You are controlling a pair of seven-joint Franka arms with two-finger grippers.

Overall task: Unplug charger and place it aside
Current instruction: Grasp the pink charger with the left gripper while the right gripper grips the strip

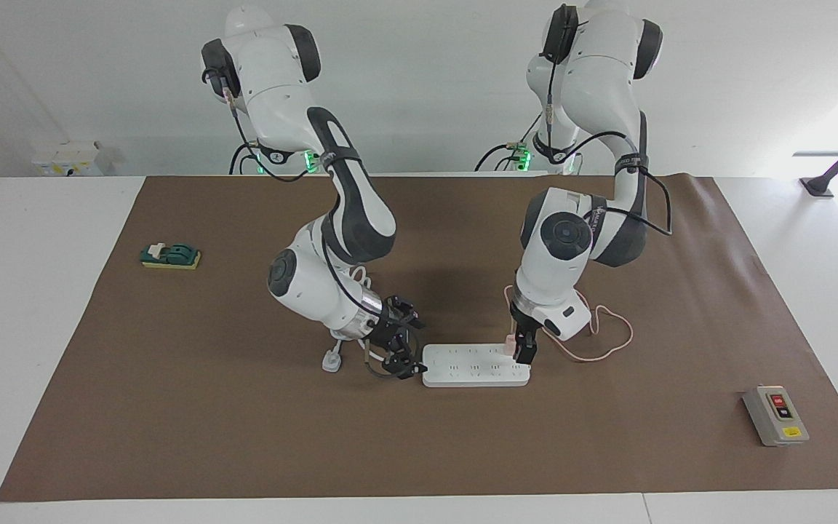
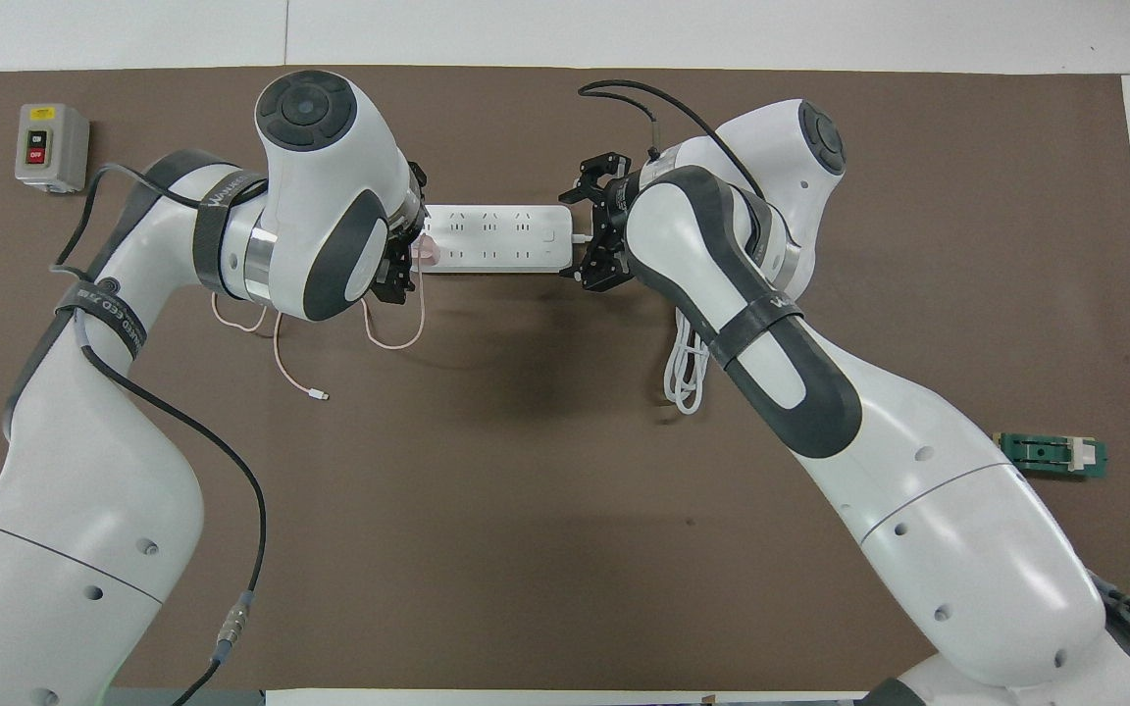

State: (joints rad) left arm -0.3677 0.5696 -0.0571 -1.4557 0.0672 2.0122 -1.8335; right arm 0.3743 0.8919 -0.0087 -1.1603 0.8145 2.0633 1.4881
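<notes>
The white power strip (image 1: 473,364) (image 2: 496,235) lies flat in the middle of the brown mat. The pale-pink charger (image 1: 510,341) (image 2: 426,252) sits plugged into the strip's end toward the left arm. Its thin pink cable (image 1: 612,342) (image 2: 276,343) loops on the mat nearer the robots. My left gripper (image 1: 524,351) (image 2: 400,267) is down at the charger, and its wrist hides most of it from above. My right gripper (image 1: 410,348) (image 2: 582,235) is open, with its jaws on either side of the strip's other end.
The strip's thick white cord (image 2: 685,373) and plug (image 1: 332,360) lie under the right arm. A grey box with red and black buttons (image 1: 775,415) (image 2: 52,147) stands toward the left arm's end. A green-and-yellow block (image 1: 170,255) (image 2: 1051,454) lies toward the right arm's end.
</notes>
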